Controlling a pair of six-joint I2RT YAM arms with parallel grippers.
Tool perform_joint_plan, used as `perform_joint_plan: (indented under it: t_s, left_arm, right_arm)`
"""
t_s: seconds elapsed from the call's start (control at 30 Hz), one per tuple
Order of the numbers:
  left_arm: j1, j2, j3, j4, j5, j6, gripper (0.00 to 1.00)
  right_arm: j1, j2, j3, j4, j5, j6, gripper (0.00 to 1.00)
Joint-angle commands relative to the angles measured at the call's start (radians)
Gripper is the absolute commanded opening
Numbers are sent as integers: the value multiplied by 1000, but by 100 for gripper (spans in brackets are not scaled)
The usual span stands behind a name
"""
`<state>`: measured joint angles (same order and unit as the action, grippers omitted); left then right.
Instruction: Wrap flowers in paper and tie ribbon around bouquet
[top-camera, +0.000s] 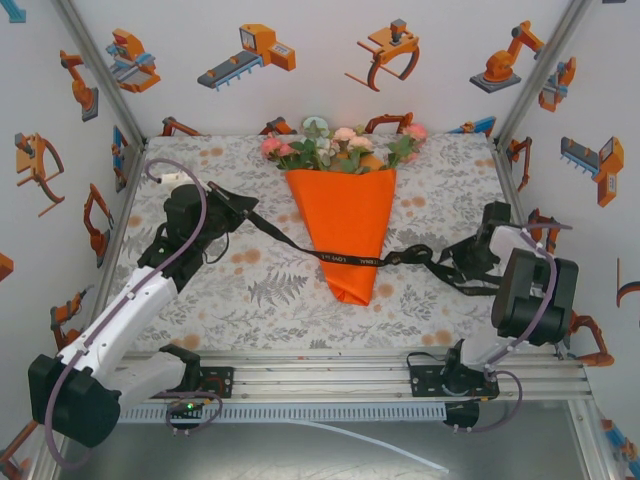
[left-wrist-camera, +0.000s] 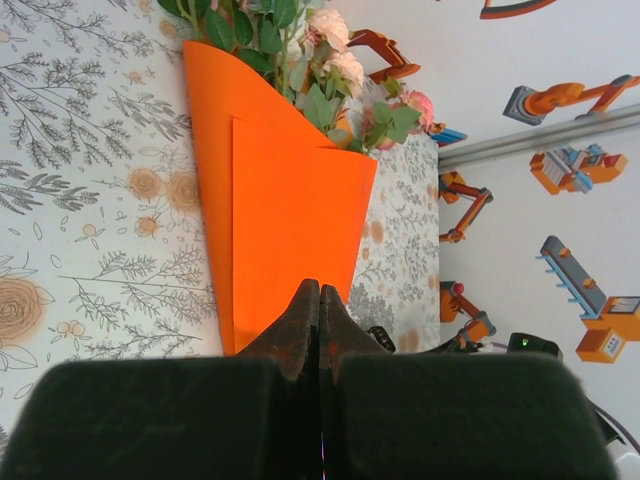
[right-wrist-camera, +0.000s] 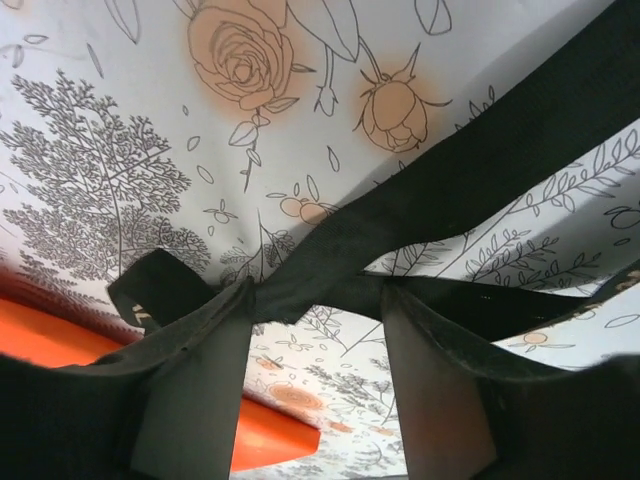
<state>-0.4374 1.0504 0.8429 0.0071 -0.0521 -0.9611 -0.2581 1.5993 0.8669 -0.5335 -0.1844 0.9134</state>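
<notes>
Now | left jaws pinch black ribbon (top-camera: 290, 240) | right jaws spread astride it | orange paper (top-camera: 345, 220) cone

Orange paper (top-camera: 352, 225): thin sheet, matt, smooth, crisp fold edges. Black ribbon (top-camera: 290, 243): woven fabric, dull, slightly fuzzy up close, pale printed lettering. The flowers (top-camera: 340, 145) are artificial, with cloth-like petals and a faint plastic sheen on the leaves. Tablecloth (top-camera: 240, 290): printed cloth, matt, lies flat. Table frame rail (top-camera: 320, 378): bare aluminium, brushed, light shine. Left arm link (top-camera: 115, 320): white glossy plastic, with black matt joint housings. Left tool (left-wrist-camera: 320, 292): black, matt, inner edges worn brownish. Right tool (right-wrist-camera: 315, 300): dark, matt, flat grey inner faces. Walls (top-camera: 300, 90): white matt panels with printed robot pictures.
</notes>
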Motion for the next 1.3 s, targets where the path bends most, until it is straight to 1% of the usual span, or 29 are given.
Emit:
perform_joint_plan:
  t_s: [0.0, 0.03, 0.07, 0.17, 0.27, 0.33, 0.43, 0.53, 0.57, 0.6, 0.67, 0.7, 0.73, 0.77, 0.83, 0.87, 0.93, 1.0, 1.03, 1.1, 1.17, 1.2, 1.27]
  left_arm:
    - [6, -8, -4, -3, 6, -8, 0]
    - [9, -9, 0, -3, 5, -8, 0]
    - [15, -11, 6, -8, 5, -5, 0]
    - [55, -37, 46, -59, 0, 20, 0]
    - [117, -80, 106, -126, -12, 71, 0]
    - [167, -115, 163, -199, -47, 112, 0]
    - [230, -152, 251, -339, -140, 151, 0]
    - [280, -173, 325, -442, -205, 174, 0]
    - [292, -180, 337, -452, -210, 179, 0]
    - [302, -185, 342, -454, -207, 187, 0]
    - [313, -188, 350, -476, -198, 190, 0]
    - [317, -188, 356, -493, -199, 191, 0]
    - [324, -188, 359, -507, -205, 199, 0]
    - [327, -189, 361, -521, -215, 205, 0]
    - [338, -199, 364, -540, -240, 226, 0]
    - [343, -203, 368, -546, -249, 235, 0]
    - [357, -205, 381, -564, -258, 251, 0]
    - [372, -197, 404, -587, -259, 272, 1]
    - [382, -190, 424, -606, -265, 293, 1]
    - [400, -172, 467, -655, -297, 345, 1]
    - [422, -154, 496, -685, -345, 402, 1]
    - [436, -149, 502, -692, -357, 426, 1]
    - [474, -138, 504, -699, -353, 444, 1]
  right_arm:
    - [8, 31, -32, 24, 34, 26, 23]
    - [8, 28, -40, 55, 18, 23, 9]
    - [8, 21, -40, 67, 8, 20, 0]
    - [2, -59, 5, 50, 14, -8, 0]
    - [-6, -200, 78, -11, 111, -46, 0]
    - [-13, -297, 134, -55, 190, -71, 0]
    - [-25, -406, 209, -103, 287, -98, 0]
    - [-30, -472, 259, -122, 343, -124, 0]
    - [-28, -484, 267, -123, 352, -130, 0]
    - [-29, -491, 267, -105, 336, -155, 0]
    - [-27, -489, 238, -37, 208, -227, 0]
    - [-25, -482, 220, 5, 107, -262, 1]
    - [-19, -474, 200, 43, -11, -314, 9]
    - [-4, -467, 188, 65, -86, -354, 18]
    - [65, -443, 171, 84, -197, -457, 42]
    - [114, -425, 171, 76, -214, -514, 56]
    - [250, -381, 164, 45, -167, -622, 61]
    - [340, -333, 136, 47, -154, -723, 61]
    - [378, -305, 132, 26, -128, -772, 61]
    - [435, -263, 138, -17, -81, -890, 59]
    - [488, -238, 130, -42, -66, -1051, 58]
    - [518, -229, 124, -51, -31, -1142, 58]
    - [555, -218, 111, -41, 21, -1234, 61]
